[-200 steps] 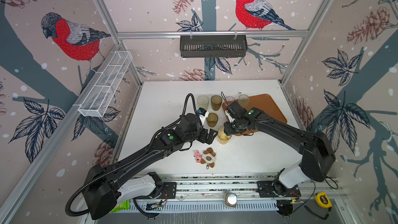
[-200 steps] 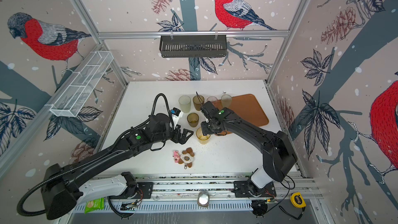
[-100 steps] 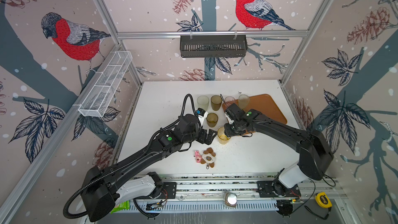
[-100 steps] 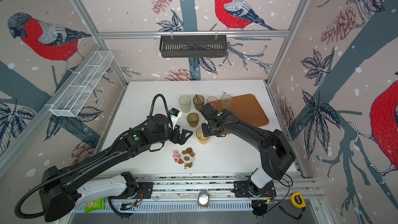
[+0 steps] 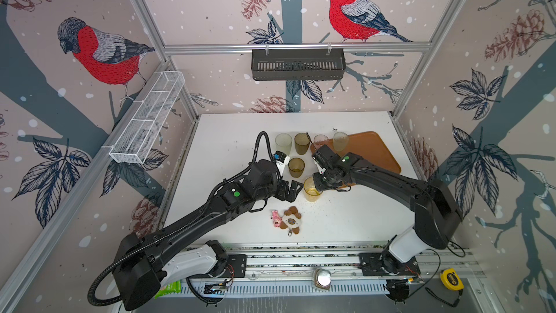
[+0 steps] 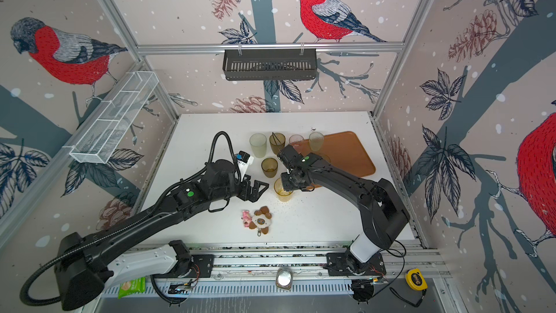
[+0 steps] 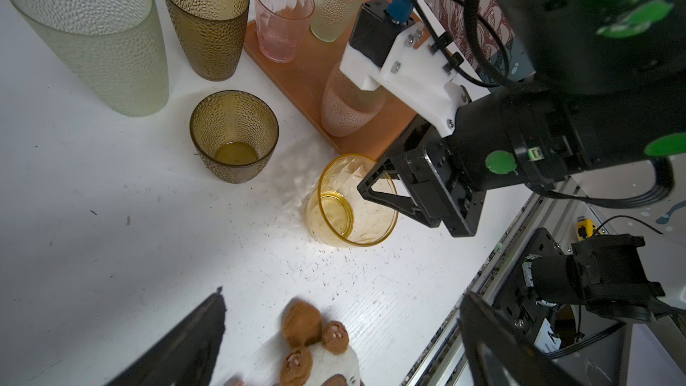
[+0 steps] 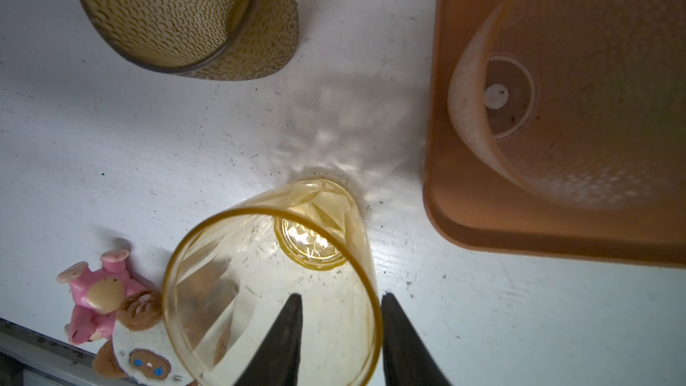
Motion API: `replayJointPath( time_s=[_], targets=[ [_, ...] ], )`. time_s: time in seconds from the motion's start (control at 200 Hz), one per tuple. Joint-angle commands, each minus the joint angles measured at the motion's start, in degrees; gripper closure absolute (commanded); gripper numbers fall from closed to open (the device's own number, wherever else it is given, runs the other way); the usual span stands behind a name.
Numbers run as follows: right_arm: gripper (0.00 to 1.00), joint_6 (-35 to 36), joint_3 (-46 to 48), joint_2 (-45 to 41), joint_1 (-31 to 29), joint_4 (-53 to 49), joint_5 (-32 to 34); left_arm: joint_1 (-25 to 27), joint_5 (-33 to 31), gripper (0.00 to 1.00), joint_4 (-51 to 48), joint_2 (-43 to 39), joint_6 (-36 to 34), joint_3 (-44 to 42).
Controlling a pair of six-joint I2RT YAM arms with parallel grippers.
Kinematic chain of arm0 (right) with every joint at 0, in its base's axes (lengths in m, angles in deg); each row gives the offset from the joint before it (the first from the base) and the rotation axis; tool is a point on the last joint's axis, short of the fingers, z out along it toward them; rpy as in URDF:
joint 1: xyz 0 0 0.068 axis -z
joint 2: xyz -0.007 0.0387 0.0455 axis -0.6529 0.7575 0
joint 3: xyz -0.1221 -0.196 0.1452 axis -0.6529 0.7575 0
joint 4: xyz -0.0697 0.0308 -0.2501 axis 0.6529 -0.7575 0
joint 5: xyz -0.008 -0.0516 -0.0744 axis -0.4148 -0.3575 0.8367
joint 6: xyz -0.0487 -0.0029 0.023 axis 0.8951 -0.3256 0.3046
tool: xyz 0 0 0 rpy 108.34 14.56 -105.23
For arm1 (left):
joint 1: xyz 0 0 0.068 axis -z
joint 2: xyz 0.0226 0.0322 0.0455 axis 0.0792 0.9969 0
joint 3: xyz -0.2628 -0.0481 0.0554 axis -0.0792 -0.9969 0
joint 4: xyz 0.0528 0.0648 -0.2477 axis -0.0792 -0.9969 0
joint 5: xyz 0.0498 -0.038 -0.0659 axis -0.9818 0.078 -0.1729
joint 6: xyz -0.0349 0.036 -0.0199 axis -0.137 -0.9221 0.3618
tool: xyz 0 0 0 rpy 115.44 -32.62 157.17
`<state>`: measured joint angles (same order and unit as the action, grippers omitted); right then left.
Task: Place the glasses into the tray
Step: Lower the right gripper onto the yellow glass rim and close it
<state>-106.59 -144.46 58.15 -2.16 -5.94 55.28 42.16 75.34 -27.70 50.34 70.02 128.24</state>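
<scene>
Yellow-amber tumbler [image 8: 241, 291] looks light, stiff and slick, so pinch its rim wall where your right gripper [image 8: 340, 297] straddles it, narrow but not yet clamped.

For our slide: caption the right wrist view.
Right gripper straddling the rim of a yellow faceted tumbler beside an orange-brown tray.

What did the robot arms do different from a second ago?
The right gripper drew its fingers closer together around the rim of the yellow glass, one inside and one outside; it does not look squeezed yet. Nothing was picked up or let go. The left gripper stayed wide open beside that glass, and the glass and the tray did not move.
</scene>
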Motion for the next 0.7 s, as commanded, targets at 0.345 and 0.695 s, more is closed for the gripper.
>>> replayJointPath(
  time_s=[0.345,0.695],
  targets=[
    [0.72,-0.16,0.1,0.43,0.11,-0.47,1.76,-0.07,-0.13,0.02,0.9,0.39,-0.14,0.15],
    [0.79,0.12,0.19,0.41,0.38,-0.87,2.28,-0.02,-0.22,0.02,1.03,0.55,-0.12,0.17]
  ],
)
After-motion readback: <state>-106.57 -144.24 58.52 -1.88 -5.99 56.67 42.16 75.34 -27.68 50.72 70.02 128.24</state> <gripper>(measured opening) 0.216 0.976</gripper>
